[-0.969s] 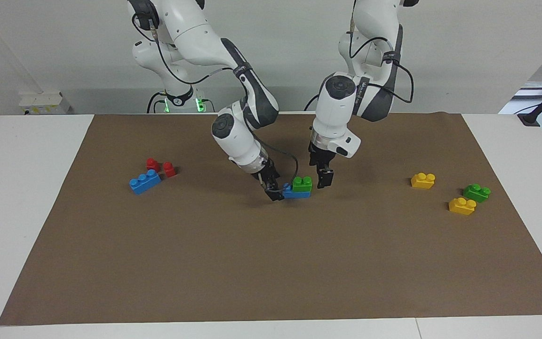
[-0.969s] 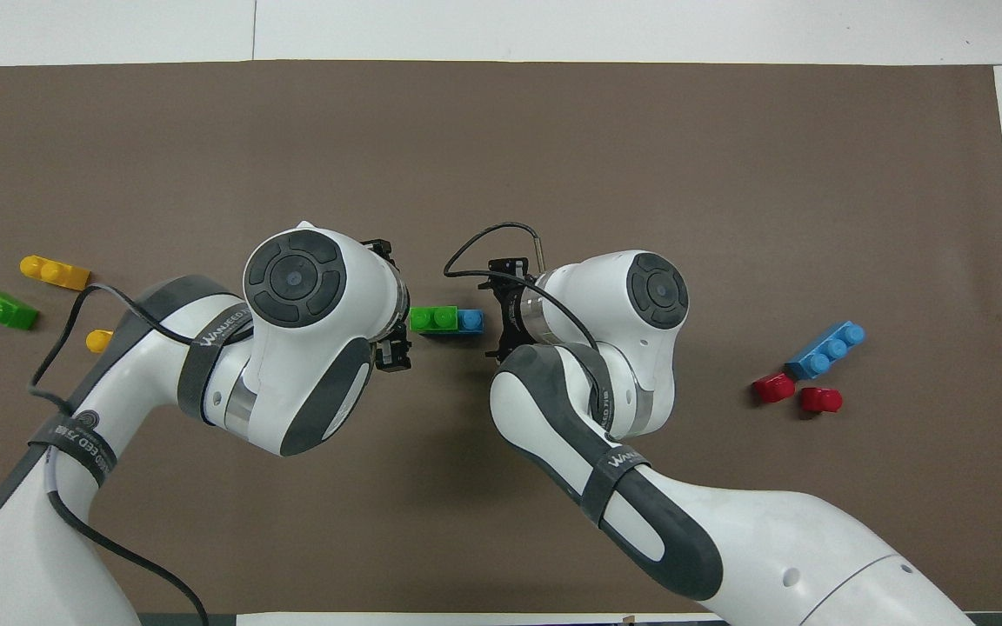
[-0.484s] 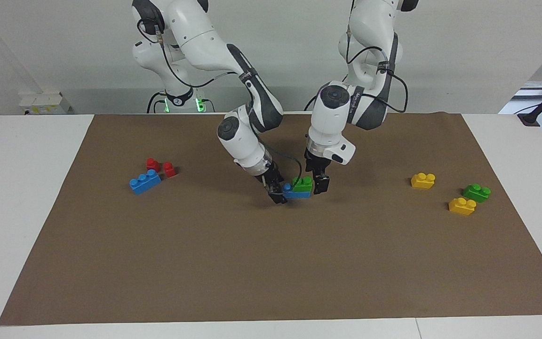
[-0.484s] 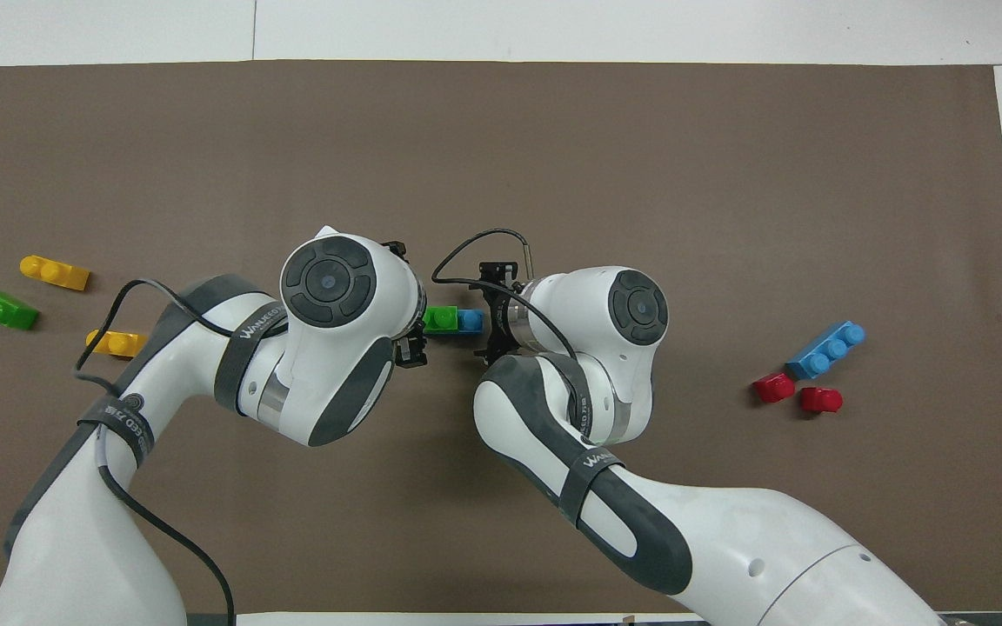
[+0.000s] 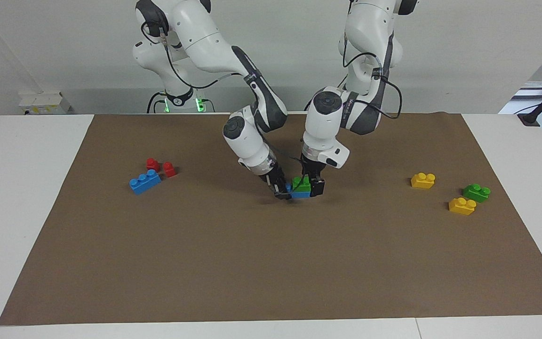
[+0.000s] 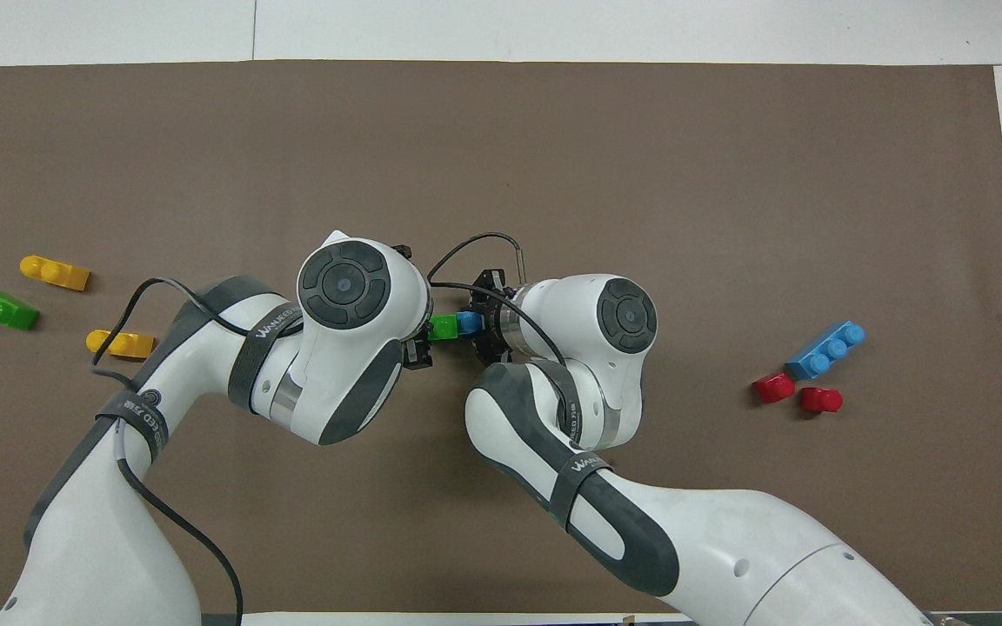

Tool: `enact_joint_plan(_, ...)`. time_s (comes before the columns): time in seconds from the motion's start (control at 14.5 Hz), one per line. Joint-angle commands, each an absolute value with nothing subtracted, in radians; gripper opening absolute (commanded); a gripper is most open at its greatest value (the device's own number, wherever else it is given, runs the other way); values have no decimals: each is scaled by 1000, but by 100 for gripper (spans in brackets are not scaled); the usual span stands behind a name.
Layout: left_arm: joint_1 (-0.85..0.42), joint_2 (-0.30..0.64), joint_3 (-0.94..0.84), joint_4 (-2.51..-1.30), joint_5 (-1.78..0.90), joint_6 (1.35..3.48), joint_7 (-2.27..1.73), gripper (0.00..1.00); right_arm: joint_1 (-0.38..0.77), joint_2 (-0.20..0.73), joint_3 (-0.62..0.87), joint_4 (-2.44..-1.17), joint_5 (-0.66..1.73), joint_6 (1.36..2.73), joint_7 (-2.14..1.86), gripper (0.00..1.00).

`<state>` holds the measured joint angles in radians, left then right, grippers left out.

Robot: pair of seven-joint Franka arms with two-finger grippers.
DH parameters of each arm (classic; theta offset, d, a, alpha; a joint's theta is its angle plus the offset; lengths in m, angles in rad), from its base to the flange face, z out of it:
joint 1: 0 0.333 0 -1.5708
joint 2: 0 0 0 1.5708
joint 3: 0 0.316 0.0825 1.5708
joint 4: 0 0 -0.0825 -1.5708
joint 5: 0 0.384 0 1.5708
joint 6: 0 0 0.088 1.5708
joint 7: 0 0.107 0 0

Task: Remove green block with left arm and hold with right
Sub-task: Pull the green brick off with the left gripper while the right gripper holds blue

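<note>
Pulling the green block point(image 5: 302, 184) off is where this could fail. It sits pressed onto a blue brick point(image 5: 299, 195) at the middle of the mat point(image 5: 271, 263), and both hands crowd that small stack. The left hand point(image 5: 314, 187) is down at the green block's end. The right hand point(image 5: 281, 192) is low at the blue brick's end. Whether either is clenched or released cannot be told.

If the right hand has no firm hold, I judge both bricks would rise together, or the blue one would skid. A tilted pull could jam the studs or flick the block away. The hands are nearly touching, so they might knock each other.

Nothing else stands near the stack. Toward the left arm's end lie two yellow bricks point(image 5: 423, 180) and a spare green block point(image 5: 476, 192), a possible mix-up. Toward the right arm's end lie a long blue brick point(image 5: 145, 181) and two red bricks point(image 5: 169, 169). All are well apart from the stack on the surface point(image 5: 26, 212).
</note>
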<state>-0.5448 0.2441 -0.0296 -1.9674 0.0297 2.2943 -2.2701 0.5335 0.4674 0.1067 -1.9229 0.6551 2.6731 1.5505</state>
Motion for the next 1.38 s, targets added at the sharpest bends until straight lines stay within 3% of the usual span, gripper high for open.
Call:
enact_joint_plan(0.0, -561, 255, -15, -1959, 55, 2303, -2296, 100, 535, 483, 104, -1914, 684, 2689, 1555, 0)
enact_joint_plan(0.21, -569, 255, -15, -1960, 57, 2303, -2296, 100, 532, 483, 104, -1914, 684, 2689, 1555, 0)
enact_joint_plan(0.28, -572, 255, -15, -1960, 57, 2303, -2296, 96, 531, 483, 104, -1914, 684, 2689, 1555, 0)
enact_joint_plan(0.48, -578, 255, -17, -1962, 83, 2304, -2295, 56, 528, 483, 104, -1914, 684, 2689, 1557, 0)
enact_joint_plan(0.62, -591, 253, -15, -1965, 86, 2304, -2283, 2, 526, 483, 104, -1914, 684, 2689, 1559, 0)
enact_joint_plan(1.04, -589, 244, -18, -1967, 86, 2306, -2257, 0, 525, 483, 104, -1914, 684, 2689, 1559, 0)
enact_joint_plan(1.31, -555, 157, -17, -1959, 84, 2209, -2194, 0, 523, 483, 104, -1913, 684, 2689, 1560, 0)
